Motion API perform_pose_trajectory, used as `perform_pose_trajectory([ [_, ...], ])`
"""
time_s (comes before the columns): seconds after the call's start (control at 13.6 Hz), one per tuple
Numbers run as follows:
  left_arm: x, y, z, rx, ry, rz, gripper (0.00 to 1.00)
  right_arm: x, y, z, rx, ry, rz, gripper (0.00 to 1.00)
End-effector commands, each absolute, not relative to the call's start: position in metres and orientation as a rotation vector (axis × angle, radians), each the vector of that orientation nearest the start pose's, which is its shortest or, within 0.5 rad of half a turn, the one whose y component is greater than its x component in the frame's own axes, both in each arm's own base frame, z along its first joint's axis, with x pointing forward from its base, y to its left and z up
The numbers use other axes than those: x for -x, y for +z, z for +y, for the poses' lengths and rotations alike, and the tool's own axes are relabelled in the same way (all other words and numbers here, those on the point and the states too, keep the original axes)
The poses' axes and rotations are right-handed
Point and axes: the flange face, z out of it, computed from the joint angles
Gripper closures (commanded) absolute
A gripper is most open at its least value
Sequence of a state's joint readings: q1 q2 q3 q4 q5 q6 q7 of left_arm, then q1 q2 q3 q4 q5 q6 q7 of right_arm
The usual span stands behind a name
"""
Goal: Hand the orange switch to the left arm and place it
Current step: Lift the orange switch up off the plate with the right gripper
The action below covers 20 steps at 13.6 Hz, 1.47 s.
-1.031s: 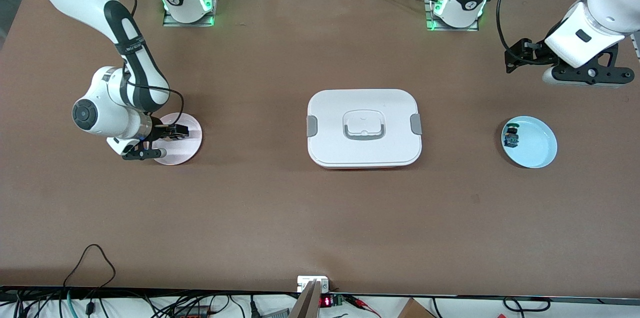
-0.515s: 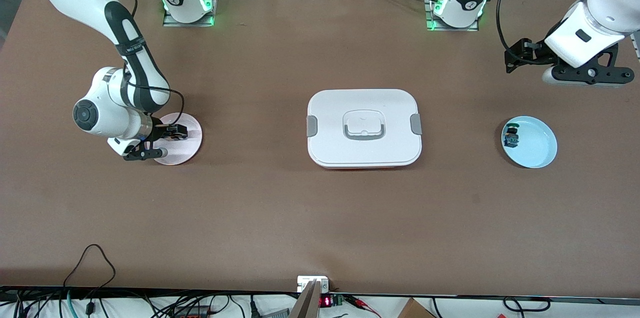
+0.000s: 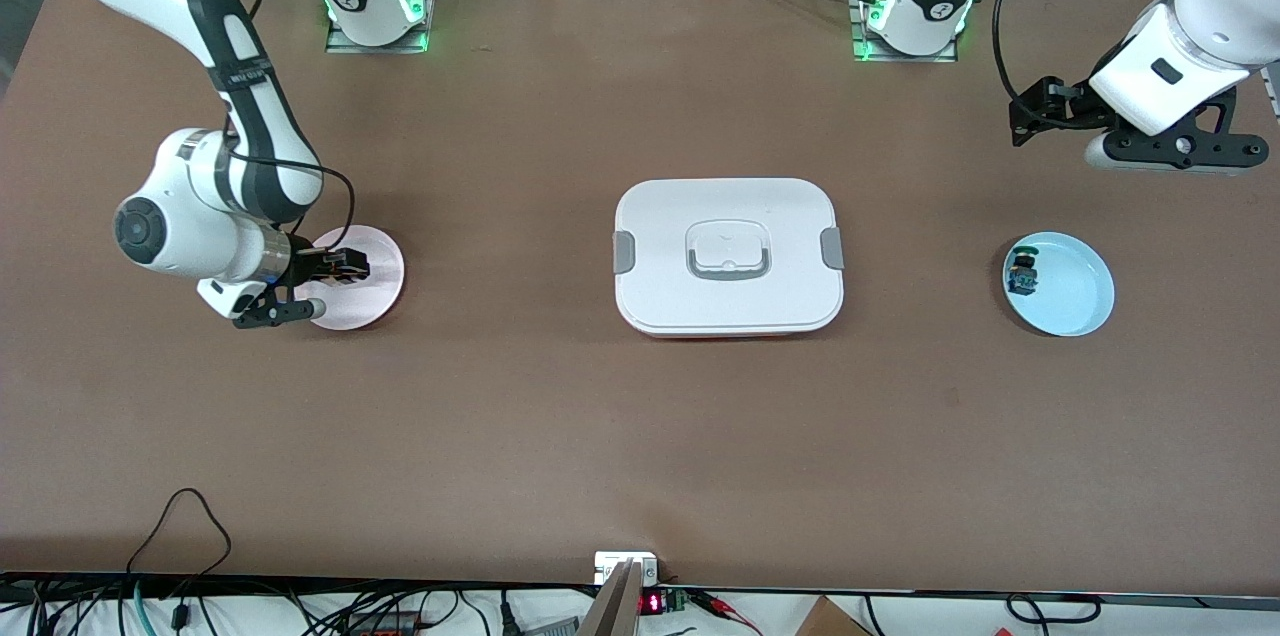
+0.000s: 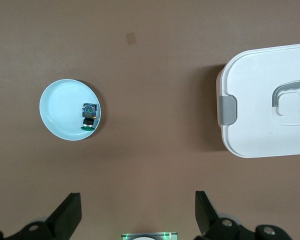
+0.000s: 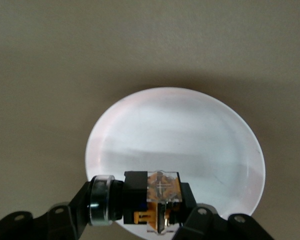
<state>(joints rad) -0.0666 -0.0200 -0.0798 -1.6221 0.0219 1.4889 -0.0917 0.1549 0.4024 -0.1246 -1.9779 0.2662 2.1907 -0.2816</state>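
Note:
My right gripper [image 3: 338,268] is shut on the orange switch [image 5: 140,202], a small black cylinder with a silvery end and an orange part, and holds it just over the pink plate [image 3: 368,291] at the right arm's end of the table. The plate [image 5: 190,140] fills the lower middle of the right wrist view. The white box [image 3: 728,256] with grey side clips sits in the table's middle; it also shows in the left wrist view [image 4: 270,100]. My left gripper [image 4: 138,215] is open and empty, held high near the left arm's end of the table, where the left arm [image 3: 1170,76] waits.
A light blue plate [image 3: 1075,301] near the left arm's end holds a similar small switch with a green top [image 3: 1022,273]. That plate [image 4: 60,112] and switch [image 4: 88,116] also show in the left wrist view. Cables lie along the table's near edge.
My right arm has drawn a little toward its own end of the table, and the gripper with the orange switch has shifted slightly with it over the pink plate. The left arm has not moved.

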Motion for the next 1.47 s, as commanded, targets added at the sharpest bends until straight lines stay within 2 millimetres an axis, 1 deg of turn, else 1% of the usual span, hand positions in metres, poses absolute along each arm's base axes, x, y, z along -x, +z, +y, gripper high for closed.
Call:
perform_pose_trajectory([
  [0.0,-0.535,0.611,-0.078,3.074,0.168,0.077,0.0,-0.607,0.296,0.036,2.915,0.227,-0.267,0.95],
  [0.07,-0.535,0.611,-0.078,3.074,0.168,0.077,0.0,-0.614,0.312,0.038,2.905,0.231,-0.292,0.99],
  [0.15,-0.535,0.611,-0.078,3.073,0.171,0.077,0.0,-0.619,0.331,0.045,2.893,0.236,-0.324,1.0],
  [0.29,-0.535,0.611,-0.079,3.073,0.168,0.079,0.0,-0.627,0.368,0.066,2.878,0.21,-0.392,1.0],
  [0.37,-0.535,0.611,-0.078,3.074,0.168,0.077,0.0,-0.63,0.384,0.071,2.874,0.179,-0.411,1.0],
  [0.52,-0.535,0.611,-0.078,3.074,0.169,0.077,0.0,-0.629,0.42,0.103,2.828,0.108,-0.581,1.0],
  [0.66,-0.535,0.611,-0.078,3.074,0.168,0.077,0.0,-0.626,0.446,0.128,2.772,0.032,-0.758,1.0],
  [0.81,-0.535,0.611,-0.078,3.075,0.169,0.077,0.0,-0.619,0.472,0.159,2.709,-0.043,-0.922,1.0],
  [0.88,-0.535,0.611,-0.078,3.074,0.168,0.077,0.0,-0.618,0.483,0.169,2.684,-0.074,-0.973,1.0],
  [1.03,-0.535,0.611,-0.078,3.074,0.168,0.077,0.0,-0.608,0.501,0.196,2.58,-0.126,-1.045,1.0],
  [1.18,-0.535,0.611,-0.079,3.073,0.168,0.079,0.0,-0.605,0.507,0.204,2.477,-0.169,-1.087,1.0],
  [1.25,-0.535,0.611,-0.078,3.075,0.171,0.077,0.0,-0.604,0.511,0.206,2.419,-0.204,-1.133,1.0],
  [1.4,-0.535,0.611,-0.078,3.075,0.171,0.077,0.0,-0.604,0.514,0.211,2.3,-0.267,-1.24,1.0],
])
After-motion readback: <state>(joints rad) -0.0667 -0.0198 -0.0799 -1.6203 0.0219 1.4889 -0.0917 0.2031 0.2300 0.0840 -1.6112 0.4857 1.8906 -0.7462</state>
